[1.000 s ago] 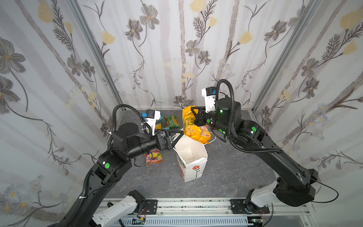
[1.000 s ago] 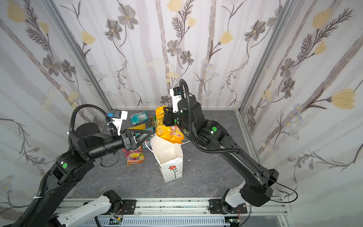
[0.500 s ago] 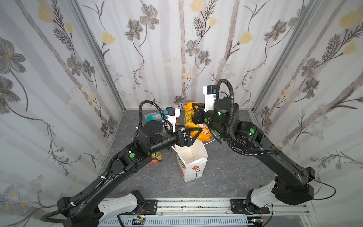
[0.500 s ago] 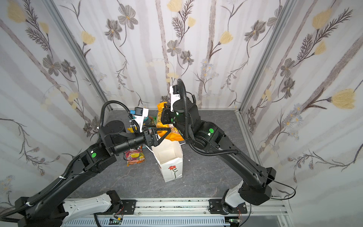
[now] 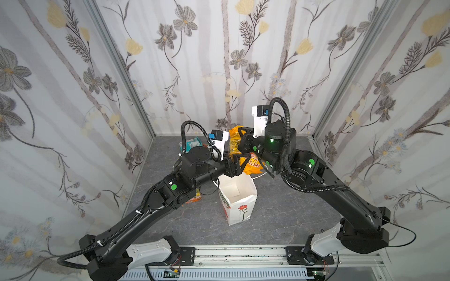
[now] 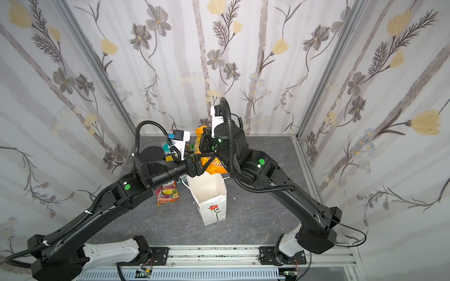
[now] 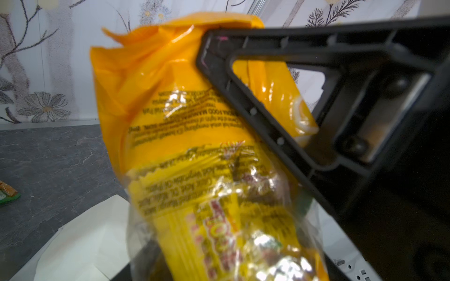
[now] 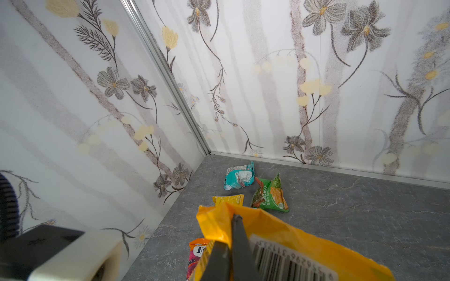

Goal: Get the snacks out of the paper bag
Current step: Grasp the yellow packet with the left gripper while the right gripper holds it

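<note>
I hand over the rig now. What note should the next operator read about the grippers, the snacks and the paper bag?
Right gripper: shut on the top of the orange window packet, held over the paper bag.
Left gripper: jaws around the packet's lower part; grip unclear.
Out, on the table: teal packet, green-orange packet, yellow packet, FOX'S packet.
Bag stands upright; no packet shows inside.
Left to do: set the orange packet down on the table.

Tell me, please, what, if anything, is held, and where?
Right gripper pinches the orange packet by its upper edge; left gripper straddles its middle, grip unclear.
</note>
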`<state>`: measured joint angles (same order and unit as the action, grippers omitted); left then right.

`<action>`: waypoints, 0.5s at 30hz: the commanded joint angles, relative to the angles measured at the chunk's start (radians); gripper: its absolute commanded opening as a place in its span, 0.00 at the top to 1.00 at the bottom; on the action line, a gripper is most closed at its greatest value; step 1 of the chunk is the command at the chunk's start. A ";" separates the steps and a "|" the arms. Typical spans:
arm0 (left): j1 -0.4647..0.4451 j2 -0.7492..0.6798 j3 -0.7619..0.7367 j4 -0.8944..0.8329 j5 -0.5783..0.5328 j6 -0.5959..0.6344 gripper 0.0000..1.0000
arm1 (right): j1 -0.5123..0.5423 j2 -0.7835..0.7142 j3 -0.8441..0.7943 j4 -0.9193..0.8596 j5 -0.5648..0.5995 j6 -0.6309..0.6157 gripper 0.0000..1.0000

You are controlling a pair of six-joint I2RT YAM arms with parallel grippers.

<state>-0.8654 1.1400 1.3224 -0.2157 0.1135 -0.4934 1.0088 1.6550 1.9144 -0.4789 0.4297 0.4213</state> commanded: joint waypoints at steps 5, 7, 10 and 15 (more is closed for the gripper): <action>0.016 0.009 0.023 0.075 -0.010 0.052 0.67 | 0.004 -0.035 -0.027 0.089 -0.077 0.046 0.97; 0.021 0.009 0.026 0.080 -0.002 0.050 0.73 | 0.004 -0.047 -0.036 0.093 -0.079 0.048 0.92; 0.027 0.005 0.030 0.099 0.009 0.050 0.79 | 0.004 -0.051 -0.040 0.097 -0.082 0.047 0.78; 0.038 -0.018 0.033 0.126 0.011 0.055 0.86 | 0.004 -0.109 -0.047 0.126 -0.122 0.059 0.52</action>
<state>-0.8307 1.1400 1.3376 -0.2153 0.1318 -0.4488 1.0126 1.5627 1.8732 -0.4255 0.3454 0.4629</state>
